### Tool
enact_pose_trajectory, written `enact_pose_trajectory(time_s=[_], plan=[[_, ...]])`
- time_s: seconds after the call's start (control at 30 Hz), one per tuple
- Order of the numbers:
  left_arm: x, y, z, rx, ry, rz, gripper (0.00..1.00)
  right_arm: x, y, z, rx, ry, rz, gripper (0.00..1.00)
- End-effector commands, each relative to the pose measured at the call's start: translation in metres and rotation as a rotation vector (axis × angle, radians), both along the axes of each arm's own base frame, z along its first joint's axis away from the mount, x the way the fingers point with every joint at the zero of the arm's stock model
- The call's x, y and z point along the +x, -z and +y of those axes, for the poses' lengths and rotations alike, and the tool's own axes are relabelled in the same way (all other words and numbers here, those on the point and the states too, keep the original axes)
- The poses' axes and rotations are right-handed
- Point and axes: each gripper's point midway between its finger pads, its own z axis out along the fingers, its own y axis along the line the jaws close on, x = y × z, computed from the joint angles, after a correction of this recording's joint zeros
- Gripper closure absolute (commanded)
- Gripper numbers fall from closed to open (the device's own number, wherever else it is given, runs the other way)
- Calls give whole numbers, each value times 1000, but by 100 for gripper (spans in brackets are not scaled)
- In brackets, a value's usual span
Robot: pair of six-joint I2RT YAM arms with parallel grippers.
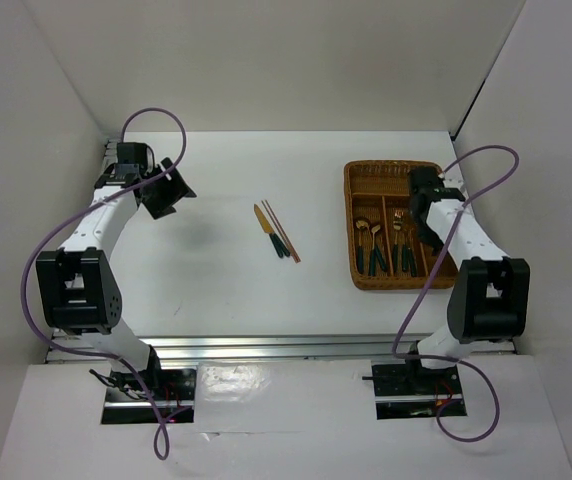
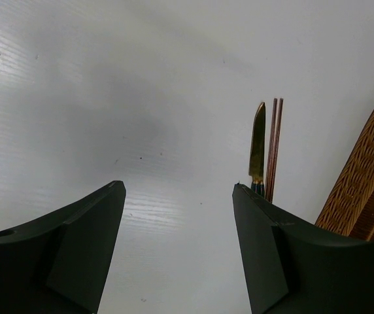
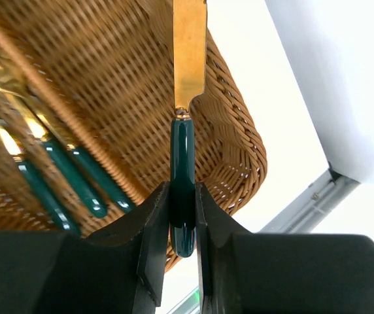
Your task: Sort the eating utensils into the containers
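From the right wrist, the held knife loses its blade tip past the top edge, and the right gripper covers part of its handle. From the left wrist, the left gripper hides the handle of the loose knife and the near ends of the chopsticks; the tray runs off the right edge. From above, the cutlery in the tray is too small to tell apart.

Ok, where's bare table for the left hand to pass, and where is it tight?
Widest bare table lies between the left hand and the loose knife and chopsticks. A narrower strip runs between the chopsticks and the wicker tray. Tight: the tray, holding cutlery, with the right hand gripping a second knife over it.
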Motion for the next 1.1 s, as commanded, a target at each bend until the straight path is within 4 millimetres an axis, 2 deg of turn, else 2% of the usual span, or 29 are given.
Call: enact_pose_trajectory(time_s=[0.0, 0.13, 0.27, 0.37, 0.43, 0.53, 0.6, 0.67, 0.7, 0.73, 0.77, 0.8, 0.83, 0.87, 0.9, 0.93, 1.03, 1.07], plan=[[13, -18, 3, 11, 29, -63, 19, -15, 7, -11, -69, 40, 86, 82], [11, -14, 7, 10, 20, -52, 19, -13, 28, -6, -39, 4, 161, 79], [11, -10, 11, 9, 11, -43, 19, -12, 38, -5, -30, 1, 192, 76], [13, -12, 9, 1, 19, -53, 19, -8, 32, -5, -30, 1, 179, 58], [13, -10, 7, -6, 25, -55, 19, -5, 29, -4, -24, 20, 162, 53], [15, -8, 1, -37, 53, -63, 19, 3, 10, 0, -13, 17, 105, 48], [14, -6, -1, -44, 60, -65, 19, 14, -7, 14, 20, -32, 23, 44], [13, -5, -15, -45, 102, -69, 19, 28, -20, 35, 114, -104, -57, 44], [12, -1, -21, -53, 118, -59, 19, 42, -41, 50, 155, -151, -169, 43], [12, 0, -25, -48, 136, -60, 19, 49, -46, 71, 238, -232, -214, 43], [13, -2, -38, -49, 174, -67, 19, 58, -64, 83, 262, -292, -323, 41], [10, -1, -44, -50, 188, -56, 19, 62, -73, 94, 293, -332, -376, 41], [14, 4, -48, -45, 194, -46, 19, 65, -82, 116, 372, -408, -422, 41], [15, 6, -56, -40, 220, -37, 19, 68, -94, 125, 406, -445, -471, 41], [16, 9, -62, -50, 237, -28, 19, 66, -106, 143, 439, -511, -528, 41], [16, 22, -69, -65, 255, 5, 19, 63, -112, 157, 480, -564, -546, 41], [16, 27, -94, -89, 294, 5, 19, 52, -118, 175, 483, -615, -609, 36], [12, 28, -109, -85, 317, 9, 19, 50, -116, 173, 483, -598, -618, 36]])
